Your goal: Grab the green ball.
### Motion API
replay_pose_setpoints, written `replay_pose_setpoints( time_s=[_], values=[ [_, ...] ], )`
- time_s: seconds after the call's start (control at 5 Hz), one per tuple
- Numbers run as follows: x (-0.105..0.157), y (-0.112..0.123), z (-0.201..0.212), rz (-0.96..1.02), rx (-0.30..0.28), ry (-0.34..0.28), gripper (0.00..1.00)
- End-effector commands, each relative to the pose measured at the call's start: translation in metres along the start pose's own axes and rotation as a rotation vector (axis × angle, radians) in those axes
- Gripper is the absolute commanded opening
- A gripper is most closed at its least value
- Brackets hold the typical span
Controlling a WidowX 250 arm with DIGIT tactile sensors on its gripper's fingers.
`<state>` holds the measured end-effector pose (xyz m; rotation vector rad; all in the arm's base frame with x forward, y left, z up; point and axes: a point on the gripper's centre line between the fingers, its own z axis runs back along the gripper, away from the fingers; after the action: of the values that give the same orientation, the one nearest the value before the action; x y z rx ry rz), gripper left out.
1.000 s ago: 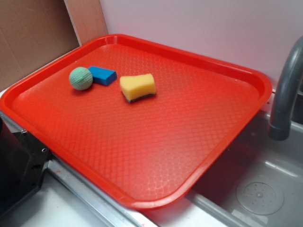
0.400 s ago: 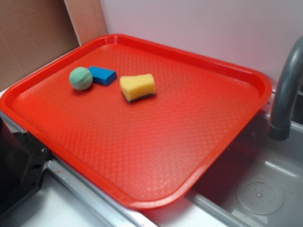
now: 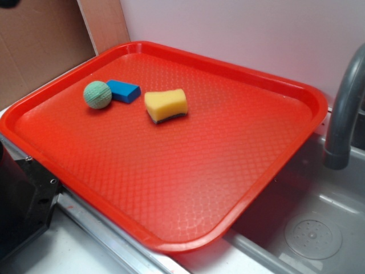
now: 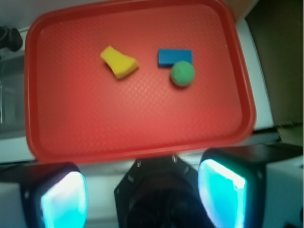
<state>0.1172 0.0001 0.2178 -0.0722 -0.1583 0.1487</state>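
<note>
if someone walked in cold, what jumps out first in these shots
The big red tray fills the scene, overhanging a grey sink with a faucet at the right. Three small things cluster in its far left corner: the green ball touching a flat blue block, and a yellow sponge just apart. In the wrist view, the gripper hangs open, well short of them.

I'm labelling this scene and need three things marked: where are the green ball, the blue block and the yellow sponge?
green ball [image 3: 97, 94], exterior view, middle of its ridged surface.
blue block [image 3: 123, 89], exterior view, its flat top face.
yellow sponge [image 3: 165, 103], exterior view, centre of the yellow top.
</note>
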Motion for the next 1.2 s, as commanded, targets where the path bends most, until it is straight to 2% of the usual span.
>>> replay_pose_setpoints(
  time_s=[0.0,0.2,0.4,0.6,0.8,1.0],
  values=[
    [0.026,0.038,-0.055,0.136,0.083,0.044,1.0],
    [0.052,0.054,-0.083,0.15,0.073,0.067,1.0],
    [0.077,0.064,-0.115,0.203,0.129,0.06,1.0],
    [0.093,0.068,-0.143,0.2,0.148,0.067,1.0],
    [0.097,0.072,-0.166,0.202,0.17,0.1,1.0],
    [0.094,0.078,-0.185,0.188,0.146,0.133,1.0]
  ],
)
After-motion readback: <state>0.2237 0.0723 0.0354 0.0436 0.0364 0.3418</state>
